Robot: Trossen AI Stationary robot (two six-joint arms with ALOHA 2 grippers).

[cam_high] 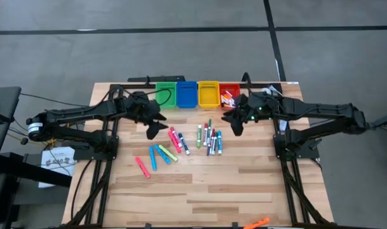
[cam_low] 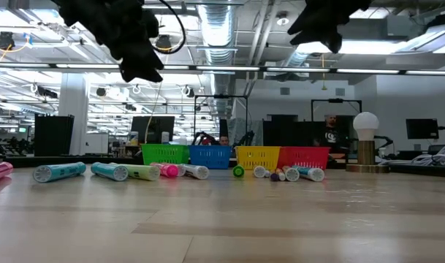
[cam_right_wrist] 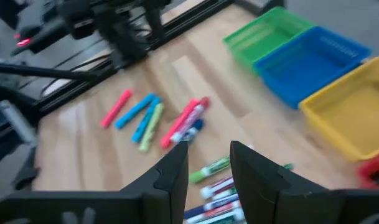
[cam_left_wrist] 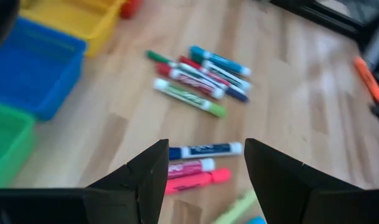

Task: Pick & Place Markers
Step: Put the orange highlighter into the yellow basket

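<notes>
Most of the job was still ahead. On the desk (cam_high: pixel 180 191), going left to right in the high view, a loose spread of markers (cam_high: pixel 162 154) in pink, cyan and yellow-green lay nearest the left arm, then a small pink-and-blue bunch (cam_high: pixel 176 140), then a denser cluster (cam_high: pixel 210 137) of green, red, blue and white ones near the middle. Behind them stood the green bin (cam_high: pixel 165 94), the blue bin (cam_high: pixel 186 94) and the yellow bin (cam_high: pixel 208 94), all three seemingly empty; only the red bin (cam_high: pixel 229 95) appeared to hold a few markers. One orange marker (cam_high: pixel 258 222) lay well apart at the desk's near edge.

The left gripper (cam_left_wrist: pixel 205 174) hung above the pink-and-blue bunch, its jaws spread wide with nothing between them and touching nothing. The right gripper (cam_right_wrist: pixel 209 171) hovered over the middle cluster, beside the red bin, its jaws parted only narrowly and likewise empty; in the low view both hung clear above the desk.
</notes>
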